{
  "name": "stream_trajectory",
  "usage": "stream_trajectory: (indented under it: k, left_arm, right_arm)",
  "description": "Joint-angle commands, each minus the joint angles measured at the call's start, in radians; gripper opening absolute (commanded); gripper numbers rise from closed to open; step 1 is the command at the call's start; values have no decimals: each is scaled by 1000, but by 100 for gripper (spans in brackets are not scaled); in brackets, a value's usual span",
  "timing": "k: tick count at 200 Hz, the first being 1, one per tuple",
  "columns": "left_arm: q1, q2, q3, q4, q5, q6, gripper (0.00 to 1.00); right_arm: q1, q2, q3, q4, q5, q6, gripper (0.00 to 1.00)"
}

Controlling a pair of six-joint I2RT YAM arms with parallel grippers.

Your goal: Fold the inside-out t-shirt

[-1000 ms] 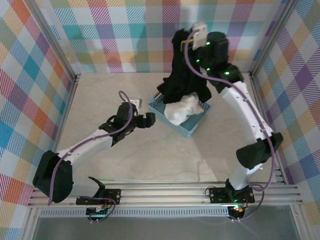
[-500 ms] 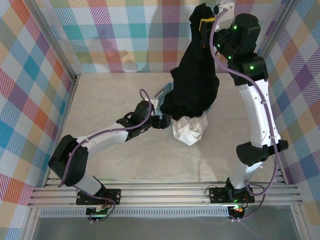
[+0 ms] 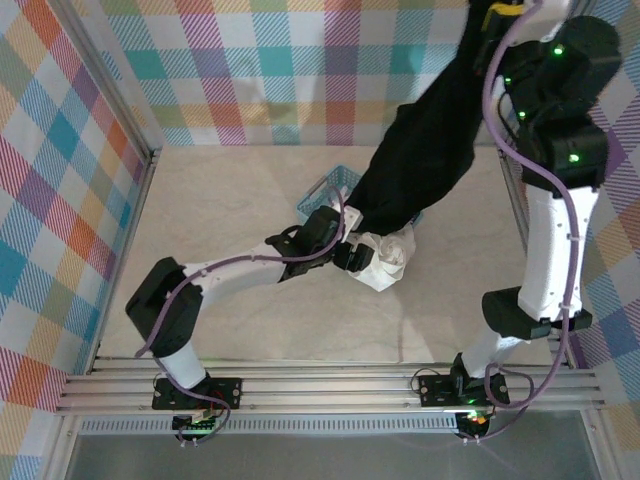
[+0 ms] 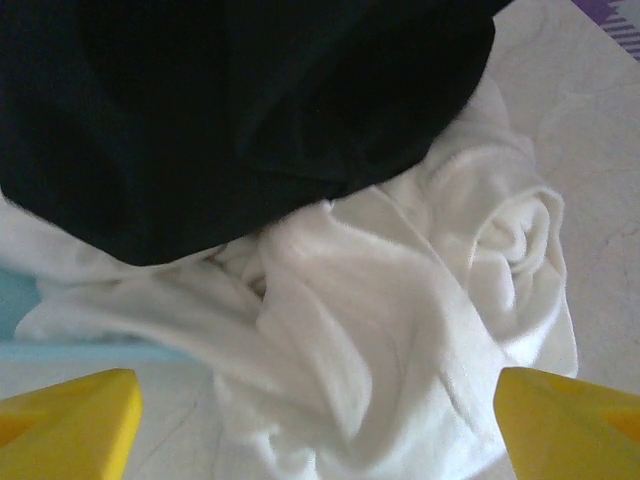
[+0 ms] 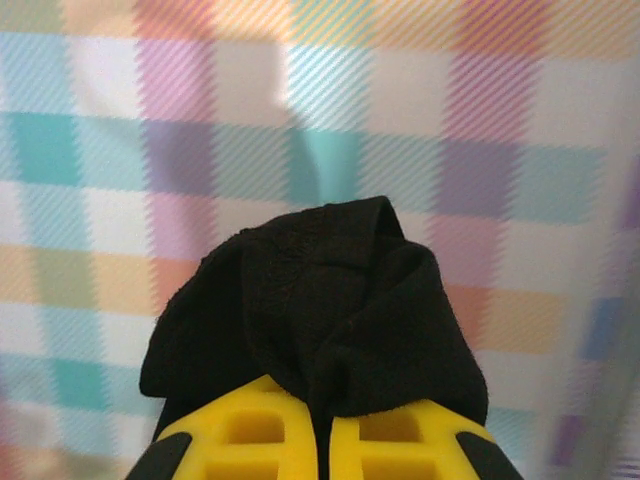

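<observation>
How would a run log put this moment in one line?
right gripper: shut on t-shirt, raised | left gripper: open over white cloth | fold: not begun

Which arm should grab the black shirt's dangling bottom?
Probably left: the left gripper, open, hovers by the low end of the t-shirt above the white cloth; the right gripper grips its top.

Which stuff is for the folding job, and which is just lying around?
For the job:
- black t-shirt, hanging from the shut right claw
- open left claw

Just lying about:
- white cloth
- blue basket
</observation>
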Motion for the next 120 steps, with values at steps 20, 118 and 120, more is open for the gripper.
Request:
stream_trajectory:
  k: [20,118,120]
  left_arm:
    - [-5,153,174,-171,-106,74,91]
    - [135,284,308,-334,-238,67,88]
    - [140,285,309,-338,-242,72,88]
  right_arm:
    - [-36,-32,37,113,284,-260,0]
    - [-49,-85,-339,30,126,-120,0]
    - [-49,-86,-344,30,124,-118,0]
